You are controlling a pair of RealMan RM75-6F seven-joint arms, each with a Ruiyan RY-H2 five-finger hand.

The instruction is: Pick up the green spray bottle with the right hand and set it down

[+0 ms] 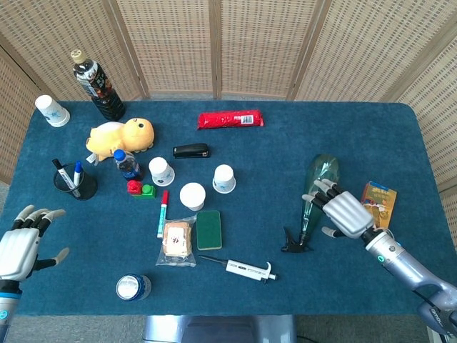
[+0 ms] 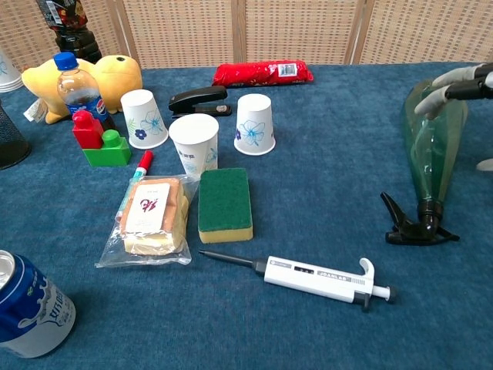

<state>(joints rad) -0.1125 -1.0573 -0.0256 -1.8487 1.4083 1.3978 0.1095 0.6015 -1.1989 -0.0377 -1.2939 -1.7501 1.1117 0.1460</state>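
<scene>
The green spray bottle [image 1: 315, 187] lies flat on the blue table, black trigger head [image 1: 294, 241] toward the front edge; the chest view shows it at the right [image 2: 431, 150]. My right hand [image 1: 344, 212] hovers just right of the bottle's middle with fingers spread and nothing in it; its fingertips [image 2: 454, 81] reach over the bottle at the chest view's right edge. Whether they touch the bottle is unclear. My left hand [image 1: 20, 245] is open at the front left corner, far from the bottle.
A white pipette [image 1: 246, 268] lies front of centre. A green sponge [image 1: 208, 229], bagged snack [image 1: 177, 241], red marker [image 1: 163, 212] and paper cups [image 1: 192, 195] fill the middle. A small box [image 1: 378, 202] sits right of my right hand. A can [image 1: 133, 287] stands front left.
</scene>
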